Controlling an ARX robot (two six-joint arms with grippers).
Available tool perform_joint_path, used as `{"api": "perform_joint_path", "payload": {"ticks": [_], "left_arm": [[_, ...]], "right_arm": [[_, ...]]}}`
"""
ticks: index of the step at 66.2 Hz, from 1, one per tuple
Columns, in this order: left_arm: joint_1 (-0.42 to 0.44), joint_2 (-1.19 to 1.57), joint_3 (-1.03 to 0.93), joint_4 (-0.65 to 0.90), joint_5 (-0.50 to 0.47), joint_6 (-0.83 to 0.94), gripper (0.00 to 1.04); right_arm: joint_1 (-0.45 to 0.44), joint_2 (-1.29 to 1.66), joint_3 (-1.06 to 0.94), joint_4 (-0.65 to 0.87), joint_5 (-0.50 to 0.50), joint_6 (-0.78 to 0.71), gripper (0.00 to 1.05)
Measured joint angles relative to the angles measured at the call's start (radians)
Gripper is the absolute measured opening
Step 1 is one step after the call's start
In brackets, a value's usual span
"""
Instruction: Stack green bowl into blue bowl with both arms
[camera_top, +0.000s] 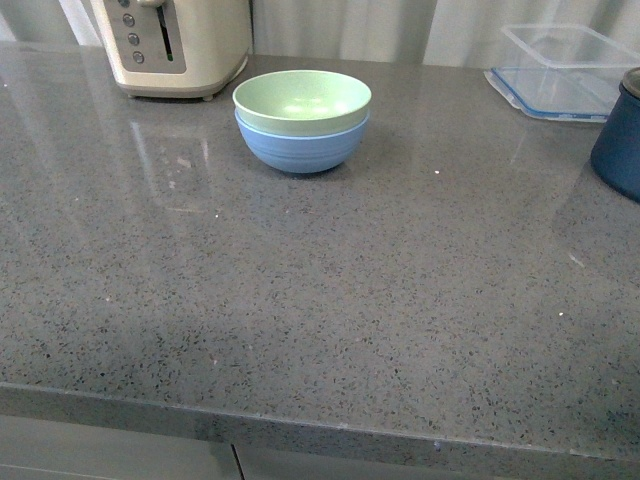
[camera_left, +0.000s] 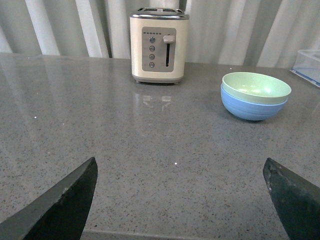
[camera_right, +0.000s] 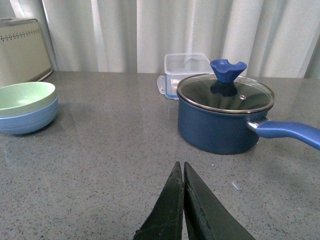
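Observation:
The green bowl (camera_top: 301, 100) sits nested inside the blue bowl (camera_top: 300, 147) on the grey counter, towards the back. Both also show in the left wrist view, green bowl (camera_left: 256, 86) in blue bowl (camera_left: 252, 108), and in the right wrist view, green bowl (camera_right: 24, 97) in blue bowl (camera_right: 26, 120). Neither arm shows in the front view. My left gripper (camera_left: 180, 167) is open and empty, low over the counter, well short of the bowls. My right gripper (camera_right: 181, 167) is shut on nothing, far from the bowls.
A cream toaster (camera_top: 175, 42) stands at the back left, beside the bowls. A clear plastic container (camera_top: 563, 72) and a dark navy pot (camera_right: 225, 114) with a glass lid stand at the right. The counter's front edge (camera_top: 320, 425) runs across the foreground.

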Motion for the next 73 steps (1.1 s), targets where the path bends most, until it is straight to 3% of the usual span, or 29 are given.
{"api": "perform_joint_path", "payload": {"ticks": [35, 42, 59, 66, 73], "left_arm": [[0.0, 0.0, 0.0, 0.0, 0.0, 0.0, 0.98], [0.0, 0.0, 0.0, 0.0, -0.001, 0.0, 0.98], [0.0, 0.0, 0.0, 0.0, 0.0, 0.0, 0.98], [0.0, 0.0, 0.0, 0.0, 0.0, 0.0, 0.98], [0.0, 0.0, 0.0, 0.0, 0.0, 0.0, 0.98]], "right_arm": [[0.0, -0.161, 0.0, -0.159, -0.001, 0.0, 0.01], [0.0, -0.292, 0.001, -0.324, -0.001, 0.0, 0.01], [0.0, -0.33, 0.001, -0.334, -0.001, -0.001, 0.01], [0.0, -0.33, 0.001, -0.334, -0.001, -0.001, 0.17], [0.0, -0.33, 0.001, -0.334, -0.001, -0.001, 0.44]]}}
